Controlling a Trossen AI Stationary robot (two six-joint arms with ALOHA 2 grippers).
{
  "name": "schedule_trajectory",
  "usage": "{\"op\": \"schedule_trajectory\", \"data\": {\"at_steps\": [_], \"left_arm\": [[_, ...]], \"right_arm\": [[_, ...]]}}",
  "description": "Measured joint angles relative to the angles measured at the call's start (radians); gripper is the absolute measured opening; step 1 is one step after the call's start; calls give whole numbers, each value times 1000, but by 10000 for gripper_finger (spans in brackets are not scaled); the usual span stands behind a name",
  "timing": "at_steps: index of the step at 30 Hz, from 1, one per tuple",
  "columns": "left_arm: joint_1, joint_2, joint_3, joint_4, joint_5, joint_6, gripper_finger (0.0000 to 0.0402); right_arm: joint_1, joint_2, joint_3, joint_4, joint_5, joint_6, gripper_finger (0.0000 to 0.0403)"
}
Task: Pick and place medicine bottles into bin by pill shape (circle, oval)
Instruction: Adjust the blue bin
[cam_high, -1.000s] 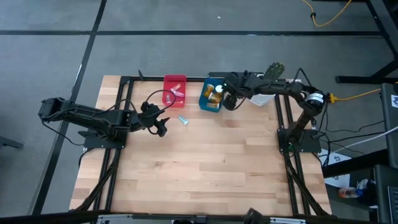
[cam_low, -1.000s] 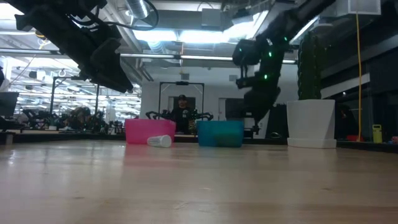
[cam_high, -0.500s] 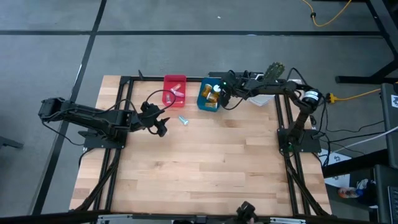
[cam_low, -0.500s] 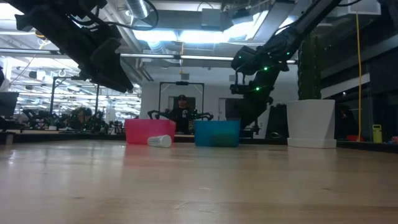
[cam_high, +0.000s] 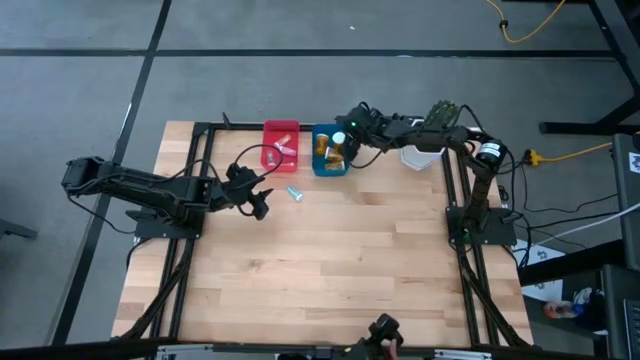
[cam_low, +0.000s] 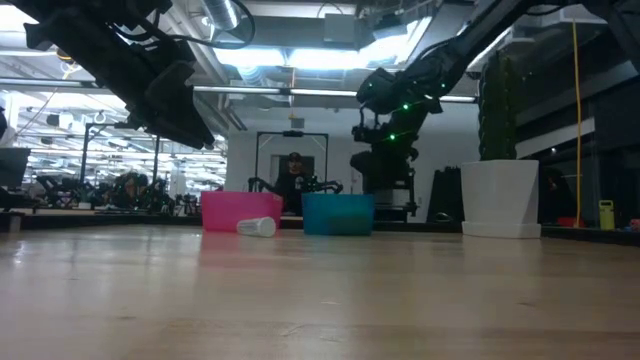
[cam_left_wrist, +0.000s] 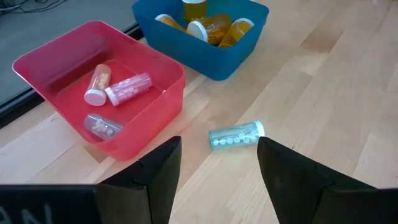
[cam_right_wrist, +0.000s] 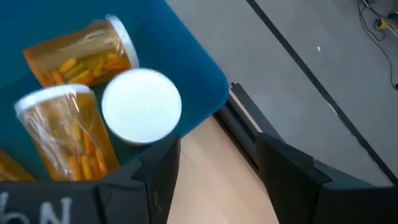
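A teal-tinted bottle lies on its side on the wood, and shows just ahead of my open, empty left gripper in the left wrist view. The red bin holds three bottles. The blue bin holds several orange bottles, one upright with its white cap up. My right gripper is open and empty over the blue bin's far right corner. My right gripper stands open, pointing down, at the blue bin's far right corner. I cannot tell whether a finger touches the rim. My left gripper touches nothing.
The red bin and the blue bin stand side by side at the table's far edge. A white pot with a cactus stands right of the blue bin, under my right arm. A person sits in the room beyond the table.
My right gripper has gone toward the table's left and far edge, from beside the blue bin's right side to over its far corner. The blue bin has slid a little toward the red bin.
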Motion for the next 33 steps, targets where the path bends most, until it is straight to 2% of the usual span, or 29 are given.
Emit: {"op": "schedule_trajectory", "data": {"at_steps": [5,9,12,17,19,22,25,29,33], "left_arm": [[0,0,0,0,0,0,206],[0,0,0,-1,0,1,206],[0,0,0,-2,0,1,206],[0,0,0,-4,0,2,206],[0,0,0,-4,0,2,206],[0,0,0,-5,0,2,206],[0,0,0,-5,0,2,206],[0,0,0,-5,0,2,206],[0,0,0,-4,0,1,206]], "right_arm": [[2,0,58,-79,42,7,210],[30,-11,178,-265,38,87,210],[76,-11,254,-439,-105,145,210],[166,-11,265,-476,-377,103,210],[207,-11,235,-417,-398,79,210],[251,-10,164,-319,-374,77,210],[270,-10,66,-158,-366,71,210],[274,-8,-13,24,-269,61,210],[268,-1,-27,54,-263,57,210]]}}
